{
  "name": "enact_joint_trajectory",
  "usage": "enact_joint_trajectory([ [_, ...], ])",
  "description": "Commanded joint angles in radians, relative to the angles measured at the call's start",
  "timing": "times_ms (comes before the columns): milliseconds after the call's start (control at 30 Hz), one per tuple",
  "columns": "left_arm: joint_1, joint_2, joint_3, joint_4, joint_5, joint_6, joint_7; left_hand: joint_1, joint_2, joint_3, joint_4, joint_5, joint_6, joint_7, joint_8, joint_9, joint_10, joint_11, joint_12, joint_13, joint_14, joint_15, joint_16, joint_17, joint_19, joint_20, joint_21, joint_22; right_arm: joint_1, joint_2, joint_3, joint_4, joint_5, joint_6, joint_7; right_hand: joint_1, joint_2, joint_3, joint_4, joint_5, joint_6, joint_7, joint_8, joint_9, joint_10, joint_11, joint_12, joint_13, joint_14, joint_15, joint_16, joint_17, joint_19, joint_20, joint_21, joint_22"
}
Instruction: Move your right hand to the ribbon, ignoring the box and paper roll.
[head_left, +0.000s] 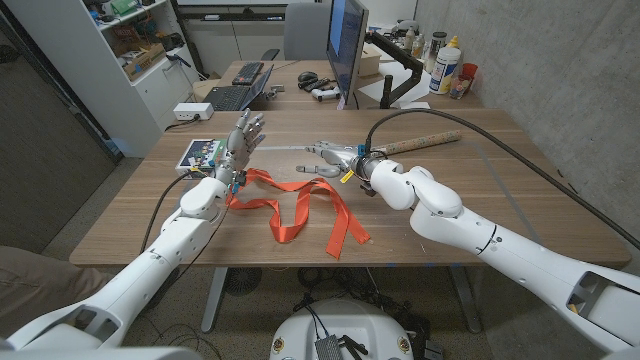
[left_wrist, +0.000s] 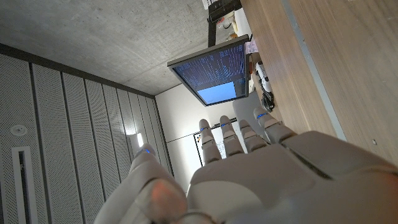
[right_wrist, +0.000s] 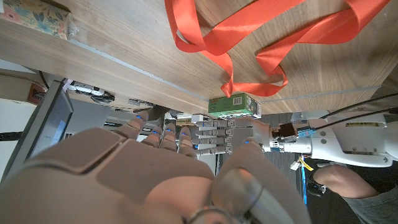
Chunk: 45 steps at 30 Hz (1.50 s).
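An orange-red ribbon lies in loose loops on the wooden table, near its front middle. My right hand hovers just beyond the ribbon's far loops, its fingers spread and pointing toward my left, holding nothing. The right wrist view shows the ribbon close past my right hand. My left hand stands upright with its fingers apart and empty, just left of the ribbon's end; its palm shows in the left wrist view.
A floral box with a green side sits by my left hand. A brown paper roll lies behind my right arm. A black cable arcs over the table's right side. A monitor and keyboards stand on the desk behind.
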<state>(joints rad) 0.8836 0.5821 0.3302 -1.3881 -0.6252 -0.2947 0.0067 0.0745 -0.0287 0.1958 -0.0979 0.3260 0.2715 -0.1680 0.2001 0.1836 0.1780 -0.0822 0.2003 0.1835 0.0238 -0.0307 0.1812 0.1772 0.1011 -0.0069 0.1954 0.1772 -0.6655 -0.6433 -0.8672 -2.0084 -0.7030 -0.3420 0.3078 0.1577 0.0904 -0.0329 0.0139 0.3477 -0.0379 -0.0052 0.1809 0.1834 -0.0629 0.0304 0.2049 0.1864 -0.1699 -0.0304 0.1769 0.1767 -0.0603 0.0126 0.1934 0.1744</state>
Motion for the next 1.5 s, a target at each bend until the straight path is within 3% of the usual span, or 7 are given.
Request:
enact_joint_trajectory([
  [33,0.01,0.008,-0.008,-0.014,0.001,0.006,0.013,0.003,0.002,-0.002,0.002,0.006,0.0,0.004,-0.004,0.005,0.0,0.002,0.003,0.006,-0.004,-0.066,0.004,0.002,-0.001,-0.005,-0.001,0.0,0.006,0.014,-0.009,0.022,-0.009,0.007,-0.009,0.007,-0.004,-0.003,-0.006,0.005,-0.011,0.002,0.003,0.005,-0.011,-0.001,-0.002,0.002,-0.026,0.002,0.001,0.002,-0.006,0.0,-0.002,0.005],
  [600,-0.006,0.011,0.001,-0.01,0.014,0.017,0.011,0.002,0.004,-0.003,0.002,0.006,0.001,0.006,-0.003,0.005,0.0,0.003,0.003,0.006,-0.011,-0.066,0.002,0.002,-0.002,-0.006,-0.001,0.0,0.012,0.022,-0.019,0.047,-0.017,0.011,-0.018,0.019,-0.003,0.0,-0.013,0.008,-0.014,0.002,0.006,0.005,-0.012,0.0,-0.001,0.002,-0.027,0.002,0.002,0.002,-0.007,0.0,-0.002,0.004],
  [967,-0.014,0.003,0.003,-0.005,0.014,0.013,0.012,0.0,0.005,-0.004,0.003,0.006,0.005,0.006,-0.002,0.005,0.001,0.002,0.004,0.006,-0.012,-0.069,0.002,0.002,-0.002,-0.008,-0.001,0.0,0.017,0.028,-0.027,0.06,-0.014,0.023,-0.011,0.031,0.002,0.005,-0.02,0.012,-0.014,0.005,0.01,0.005,-0.013,0.0,0.001,0.002,-0.022,0.003,0.004,0.001,0.019,-0.017,0.008,0.005],
  [1133,-0.013,0.003,0.003,-0.004,0.009,0.016,0.008,-0.001,0.006,-0.006,0.003,0.007,-0.034,0.0,-0.015,0.005,0.0,0.002,0.003,0.006,-0.012,-0.07,0.003,0.002,-0.002,-0.009,-0.001,0.0,0.017,0.032,-0.028,0.061,-0.015,0.02,-0.015,0.033,0.003,0.006,-0.021,0.012,-0.016,0.005,0.01,0.005,-0.017,0.0,0.0,0.002,-0.021,0.007,0.005,0.001,0.02,-0.017,0.008,0.005],
  [1500,-0.019,0.0,0.002,0.006,0.006,0.012,0.001,-0.002,0.007,-0.007,0.004,0.007,-0.022,0.005,-0.009,0.005,0.001,0.003,0.004,0.006,-0.012,-0.07,0.004,0.002,-0.002,-0.01,-0.001,0.0,0.05,0.068,-0.052,0.104,-0.024,0.038,-0.019,0.038,0.006,0.007,-0.024,0.014,-0.018,0.005,0.011,0.005,-0.018,-0.001,0.001,0.002,-0.022,0.008,0.005,0.002,0.011,-0.009,0.004,0.005],
])
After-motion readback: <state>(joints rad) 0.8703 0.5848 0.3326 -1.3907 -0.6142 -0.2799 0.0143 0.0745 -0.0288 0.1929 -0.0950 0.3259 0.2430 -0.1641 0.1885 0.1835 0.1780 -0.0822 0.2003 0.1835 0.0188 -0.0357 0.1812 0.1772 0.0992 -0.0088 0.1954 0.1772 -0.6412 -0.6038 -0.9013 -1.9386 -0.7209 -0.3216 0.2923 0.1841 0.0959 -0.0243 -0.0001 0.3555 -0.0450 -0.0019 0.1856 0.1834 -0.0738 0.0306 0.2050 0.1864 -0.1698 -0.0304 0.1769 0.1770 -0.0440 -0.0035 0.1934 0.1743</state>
